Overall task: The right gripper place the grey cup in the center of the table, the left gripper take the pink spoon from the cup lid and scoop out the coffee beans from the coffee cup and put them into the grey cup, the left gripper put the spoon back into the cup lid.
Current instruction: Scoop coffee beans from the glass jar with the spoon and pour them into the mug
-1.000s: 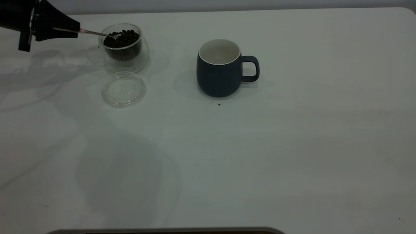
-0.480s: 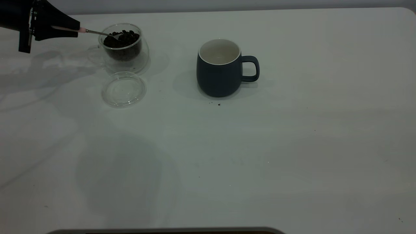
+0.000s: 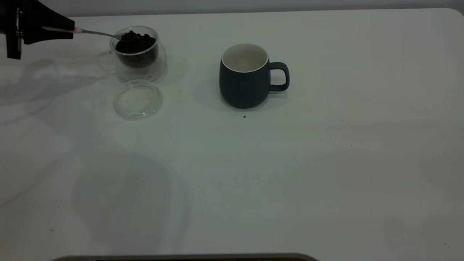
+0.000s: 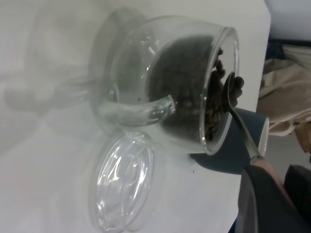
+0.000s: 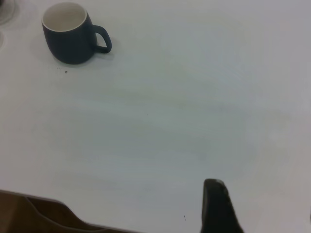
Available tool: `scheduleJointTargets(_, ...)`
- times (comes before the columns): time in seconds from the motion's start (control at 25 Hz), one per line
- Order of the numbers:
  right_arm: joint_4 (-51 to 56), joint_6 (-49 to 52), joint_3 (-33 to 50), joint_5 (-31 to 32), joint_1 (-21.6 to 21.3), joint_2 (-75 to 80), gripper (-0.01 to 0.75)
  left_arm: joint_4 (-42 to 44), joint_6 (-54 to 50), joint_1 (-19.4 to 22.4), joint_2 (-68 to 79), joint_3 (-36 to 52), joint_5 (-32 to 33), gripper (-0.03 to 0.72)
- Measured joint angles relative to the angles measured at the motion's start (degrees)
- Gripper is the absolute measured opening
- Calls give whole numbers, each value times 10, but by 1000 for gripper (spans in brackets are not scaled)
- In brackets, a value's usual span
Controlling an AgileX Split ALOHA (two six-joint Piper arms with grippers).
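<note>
My left gripper [image 3: 69, 29] hangs at the table's far left, shut on the pink spoon [image 3: 95, 33] by its handle. The spoon's bowl sits at the left rim of the clear coffee cup [image 3: 139, 58], carrying a few coffee beans [image 3: 136, 42]. In the left wrist view the spoon [image 4: 239, 127] runs from my left gripper [image 4: 272, 199] to the coffee cup's [image 4: 146, 92] mouth. The empty cup lid [image 3: 137, 99] lies in front of that cup. The grey cup [image 3: 243, 85] stands upright mid-table, handle to the right. My right gripper [image 5: 262, 208] is open, off to the grey cup's [image 5: 68, 41] right.
The white table [image 3: 290, 163] has a few dark crumbs [image 3: 244, 116] just in front of the grey cup. A dark edge [image 3: 181, 258] borders the near side of the table. Tan fabric [image 4: 286, 97] lies beyond the table's edge in the left wrist view.
My left gripper has drawn back to the left and slightly up, pulling the spoon's bowl from the middle of the beans to the cup's left rim. Nothing else moved.
</note>
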Motion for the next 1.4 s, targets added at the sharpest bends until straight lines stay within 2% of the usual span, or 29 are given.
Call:
scheduleJointTargets(0.6,0,0,0,0,0,0,483,-34,27,-4,0,0,2,116)
scheduleJointTargets(1.4,0,0,0,0,0,0,483,-51,29,-102,0,0,2,116)
